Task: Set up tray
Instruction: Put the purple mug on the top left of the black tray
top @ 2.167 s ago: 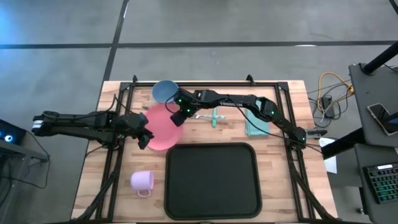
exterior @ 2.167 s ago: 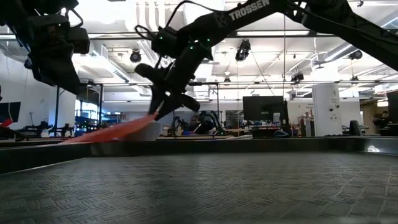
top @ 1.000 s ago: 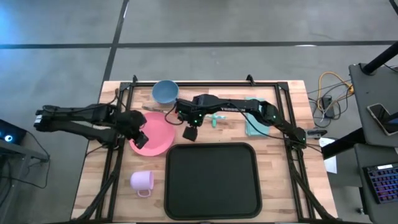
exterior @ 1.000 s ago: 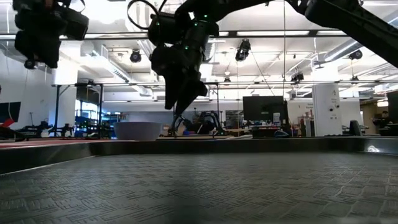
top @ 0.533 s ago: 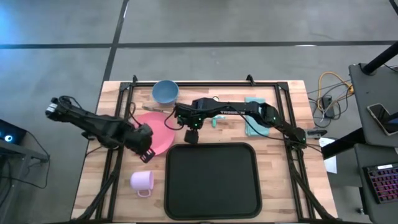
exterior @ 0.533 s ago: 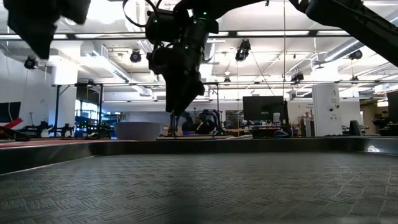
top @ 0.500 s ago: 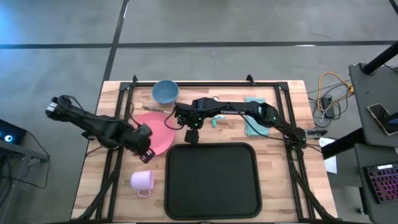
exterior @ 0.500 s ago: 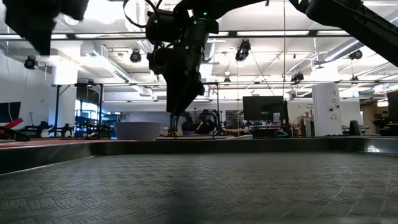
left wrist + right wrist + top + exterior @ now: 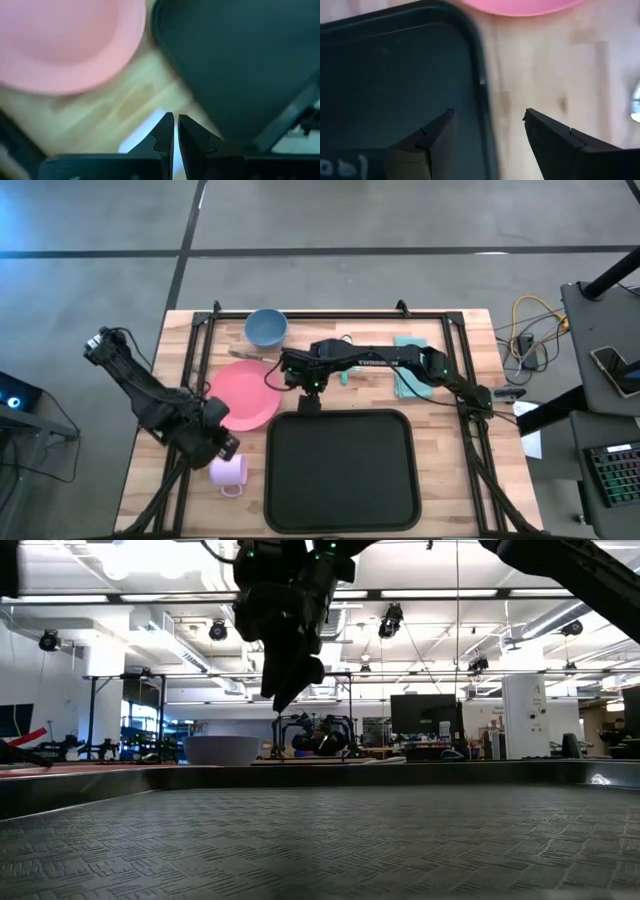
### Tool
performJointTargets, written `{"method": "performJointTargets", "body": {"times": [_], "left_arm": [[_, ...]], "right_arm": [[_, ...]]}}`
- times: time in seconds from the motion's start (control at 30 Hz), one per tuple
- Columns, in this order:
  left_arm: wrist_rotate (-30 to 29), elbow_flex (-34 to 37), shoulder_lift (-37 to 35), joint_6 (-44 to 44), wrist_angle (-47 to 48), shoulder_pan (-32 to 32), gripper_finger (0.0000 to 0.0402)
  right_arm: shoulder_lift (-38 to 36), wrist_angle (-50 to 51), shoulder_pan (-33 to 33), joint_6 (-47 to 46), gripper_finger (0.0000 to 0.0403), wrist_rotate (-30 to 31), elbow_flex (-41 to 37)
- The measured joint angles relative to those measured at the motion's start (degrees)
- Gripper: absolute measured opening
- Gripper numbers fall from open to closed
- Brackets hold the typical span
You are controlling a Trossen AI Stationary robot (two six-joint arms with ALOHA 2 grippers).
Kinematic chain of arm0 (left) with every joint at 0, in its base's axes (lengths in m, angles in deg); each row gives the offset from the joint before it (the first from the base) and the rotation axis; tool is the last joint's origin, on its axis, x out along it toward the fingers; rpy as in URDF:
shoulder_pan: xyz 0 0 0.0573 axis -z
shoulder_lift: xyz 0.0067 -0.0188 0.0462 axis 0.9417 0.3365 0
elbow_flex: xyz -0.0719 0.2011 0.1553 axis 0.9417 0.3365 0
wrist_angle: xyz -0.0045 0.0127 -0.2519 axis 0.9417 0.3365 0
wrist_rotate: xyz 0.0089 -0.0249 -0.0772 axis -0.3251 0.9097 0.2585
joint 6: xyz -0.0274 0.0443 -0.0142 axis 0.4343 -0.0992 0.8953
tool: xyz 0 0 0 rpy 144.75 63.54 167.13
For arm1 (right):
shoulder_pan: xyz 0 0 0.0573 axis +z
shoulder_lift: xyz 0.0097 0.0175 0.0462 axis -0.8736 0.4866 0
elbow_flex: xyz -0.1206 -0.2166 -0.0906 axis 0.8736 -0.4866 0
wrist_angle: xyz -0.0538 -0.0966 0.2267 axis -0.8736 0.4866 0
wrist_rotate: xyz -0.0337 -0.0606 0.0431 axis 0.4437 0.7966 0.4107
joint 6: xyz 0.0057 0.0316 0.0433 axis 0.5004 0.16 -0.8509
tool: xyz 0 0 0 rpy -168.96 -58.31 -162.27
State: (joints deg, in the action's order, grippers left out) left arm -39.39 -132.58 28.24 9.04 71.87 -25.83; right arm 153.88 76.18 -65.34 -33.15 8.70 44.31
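- Two arms over the wooden bench [image 9: 450,480], and neither one has hold of anything
- Black tray [image 9: 340,470] lies flat at the near middle of the bench, nothing in it, its far left corner just beside the pink plate [image 9: 243,395]
- Right tool [image 9: 309,402] hangs over the tray's far rim, near that left corner, fingers about half open; in the right wrist view the tray's rim and bare wood show between the two fingers [image 9: 432,137]
- Left tool [image 9: 226,444] sits at the near left, between the plate and the pink mug [image 9: 229,471], just above the mug; its fingers [image 9: 164,134] are pinched almost together with only a thin slit between them, gripping nothing
- Left wrist view looks down on the plate [image 9: 70,45], a strip of bench and the tray's corner [image 9: 240,65]
- Blue bowl [image 9: 265,327] stands at the far side, just beyond the plate
- Teal cloth [image 9: 412,380] lies at the far right, partly under the right arm
- Low view shows the tray's ribbed floor [image 9: 320,840] filling the foreground, the right tool [image 9: 285,690] hanging above its far edge
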Motion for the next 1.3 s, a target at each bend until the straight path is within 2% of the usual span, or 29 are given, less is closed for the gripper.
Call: {"method": "performJointTargets", "body": {"times": [0.23, 0.43, 0.53, 0.7, 0.8, 0.9, 1.13, 1.3], "left_arm": [[4.8, 0.1, 0.2, 11.3, -0.5, 8.1, 0.0006], [4.8, 2.1, 0.2, 17.4, -0.9, 14.8, 0.0006], [5.1, 4.4, 0.2, 19.6, -1.6, 17.6, 0.0006], [5.8, 10.5, 0.2, 21.1, -11.1, 21.2, 0.0006], [6.8, 14.7, 0.2, 21.8, -18.6, 22.1, 0.0006], [6.8, 18.4, 0.5, 21.8, -24.0, 23.5, 0.0006], [9.3, 26.6, 0.7, 21.9, -36.2, 25.6, 0.0006], [8.1, 27.7, 0.7, 20.5, -37.0, 25.6, 0.0006]], "right_arm": [[-0.5, -0.9, 2.6, -2.1, 0.0219, -1.1, 0.0], [-0.5, -8.3, 4.5, -11.8, 0.0219, -3.7, -0.1], [-0.2, -14.0, 5.6, -19.2, 0.0219, -7.1, -0.1], [2.2, -26.3, 7.4, -34.0, 0.0219, -7.6, -0.1], [3.8, -33.8, 8.5, -42.7, 0.0219, -10.8, -0.2], [5.1, -36.6, 9.7, -50.0, 0.0219, -11.3, -0.1], [8.7, -37.9, 12.2, -57.8, 0.0219, -11.3, -0.2], [10.6, -43.6, 12.7, -61.9, 0.0219, -11.1, -0.2]]}}
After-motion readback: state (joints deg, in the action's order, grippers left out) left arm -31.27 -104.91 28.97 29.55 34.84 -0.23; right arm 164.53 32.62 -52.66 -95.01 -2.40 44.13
